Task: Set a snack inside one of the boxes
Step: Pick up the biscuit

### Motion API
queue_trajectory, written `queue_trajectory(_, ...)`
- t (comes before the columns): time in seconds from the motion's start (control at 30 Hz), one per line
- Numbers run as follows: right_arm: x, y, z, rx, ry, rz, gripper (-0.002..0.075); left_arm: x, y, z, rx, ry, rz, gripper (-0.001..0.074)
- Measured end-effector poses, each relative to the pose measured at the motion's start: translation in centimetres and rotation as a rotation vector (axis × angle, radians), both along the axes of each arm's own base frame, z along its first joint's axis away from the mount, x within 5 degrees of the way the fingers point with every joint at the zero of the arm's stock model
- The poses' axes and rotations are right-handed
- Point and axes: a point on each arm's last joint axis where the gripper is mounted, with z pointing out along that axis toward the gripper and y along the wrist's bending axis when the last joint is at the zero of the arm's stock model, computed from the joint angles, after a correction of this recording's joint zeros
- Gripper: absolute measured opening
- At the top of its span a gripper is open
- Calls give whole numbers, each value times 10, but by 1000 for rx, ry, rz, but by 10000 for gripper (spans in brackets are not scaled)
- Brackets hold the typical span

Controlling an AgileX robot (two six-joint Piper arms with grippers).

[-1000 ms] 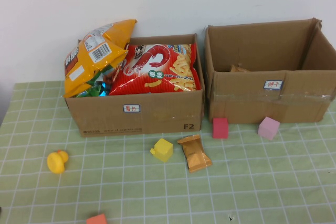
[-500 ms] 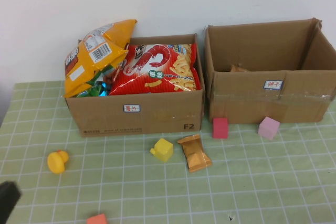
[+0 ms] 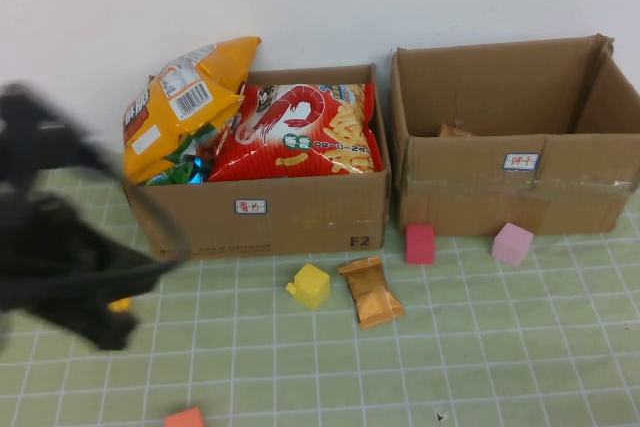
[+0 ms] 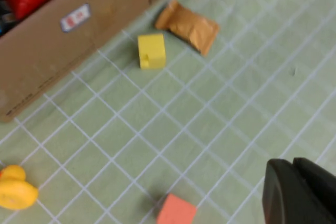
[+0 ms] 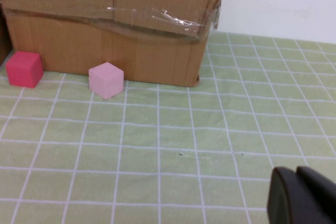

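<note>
Left box (image 3: 262,209) was packed w/ chip bags (image 3: 300,132), right box (image 3: 515,182) open on top; cubes (image 3: 420,244) and packet (image 3: 371,291) cluttered the mat (image 3: 500,347) in front.
</note>
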Motion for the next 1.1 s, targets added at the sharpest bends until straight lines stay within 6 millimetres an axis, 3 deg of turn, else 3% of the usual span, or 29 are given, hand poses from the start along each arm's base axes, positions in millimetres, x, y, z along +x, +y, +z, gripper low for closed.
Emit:
queue_trajectory(0.17,0,0,0,0,0,0,-1,33,-53,-22,188,77,-109,-2)
queue_trajectory(0.5,0,0,0,0,1,0,-1,73,-178,-69,403,111,-152,-2)
queue_trajectory(0.73,0,0,0,0,1,0,-1,102,-229,-105,468,201,-133,24)
queue_trajectory(0.83,0,0,0,0,1,0,-1,117,-244,-125,503,249,-120,154)
queue_trajectory(1.0,0,0,0,0,1,0,-1,135,-261,-156,502,340,17,549)
queue_trajectory(1.1,0,0,0,-1,1,0,-1,151,-261,-171,454,386,158,650)
